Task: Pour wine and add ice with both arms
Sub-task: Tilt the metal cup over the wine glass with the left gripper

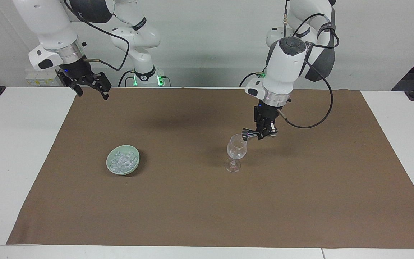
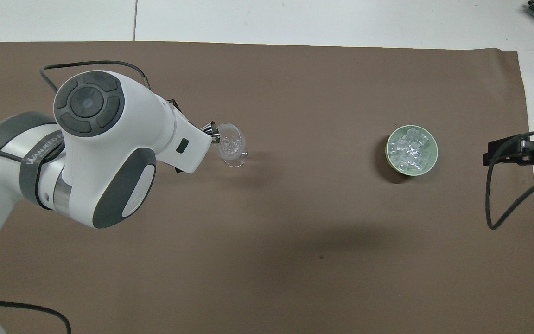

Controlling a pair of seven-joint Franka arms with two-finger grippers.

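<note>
1. Over the mat's [image 1: 199,201] corner at the right arm's end, your right gripper [image 1: 91,85] hangs in the air with its fingers spread wide, nothing between them; this arm waits.
2. Below that gripper and toward the table's middle you get the green bowl [image 1: 136,164], standing on the mat, with the ice [image 1: 122,160] heaped in it as small clear cubes. Overhead view: bowl [image 2: 434,155], ice [image 2: 410,149], right gripper [image 2: 508,155] just beside the mat's edge, well apart from the bowl.
3. Next along, the wine glass [image 1: 237,150] stands upright on the mat, well apart from the bowl, toward the left arm's end. Wine inside: you cannot tell, too clear to see.
4. Over the glass's rim, your left gripper [image 1: 263,133] is clamped tight on a small metal jigger [image 1: 249,134], tipped on its side with its mouth at the rim. Overhead view: jigger [image 2: 212,131] touching or just over the glass [image 2: 231,146]; the left arm's wrist covers the gripper itself.
</note>
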